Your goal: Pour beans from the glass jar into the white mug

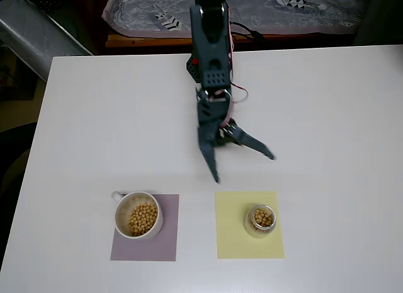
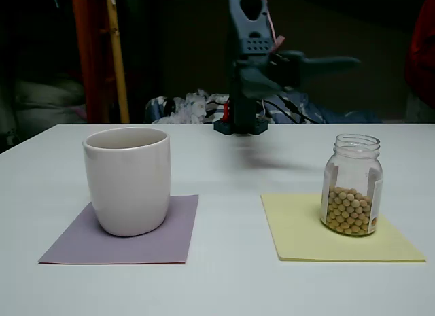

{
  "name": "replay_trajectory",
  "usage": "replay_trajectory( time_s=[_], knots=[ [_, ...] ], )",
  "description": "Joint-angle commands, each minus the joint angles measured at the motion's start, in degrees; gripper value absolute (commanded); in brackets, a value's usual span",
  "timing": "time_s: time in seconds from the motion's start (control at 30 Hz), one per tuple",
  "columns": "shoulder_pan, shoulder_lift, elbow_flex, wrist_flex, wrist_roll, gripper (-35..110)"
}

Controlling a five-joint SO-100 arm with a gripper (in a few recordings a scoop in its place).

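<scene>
The white mug [image 1: 136, 215] [image 2: 128, 181] stands upright on a purple mat [image 1: 167, 246] [image 2: 166, 236] at the lower left, with tan beans [image 1: 143, 218] inside. The glass jar [image 1: 261, 220] [image 2: 352, 185] stands upright on a yellow mat [image 1: 233, 233] [image 2: 299, 234] to the right, about a third full of beans [image 2: 348, 211]. My dark gripper [image 1: 244, 167] [image 2: 302, 75] hangs open above the table, behind the jar and apart from it, its two fingers spread wide with nothing between them.
The white table [image 1: 327, 116] [image 2: 224, 289] stretches wide around both mats. The arm's base [image 2: 241, 126] sits at the far middle edge. Patterned cloth [image 1: 164, 9] lies beyond the far edge.
</scene>
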Motion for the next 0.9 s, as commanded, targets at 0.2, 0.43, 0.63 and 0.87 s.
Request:
replay_trajectory(
  time_s=[0.2, 0.43, 0.63, 0.87],
  knots=[
    [9.6, 30.2, 23.6, 9.1, 21.0, 53],
    [10.0, 59.5, 24.7, 47.5, 41.6, 58],
    [8.5, 71.4, 27.1, 63.5, 48.5, 52],
    [7.1, 83.2, 28.5, 82.3, 58.4, 44]
  ],
)
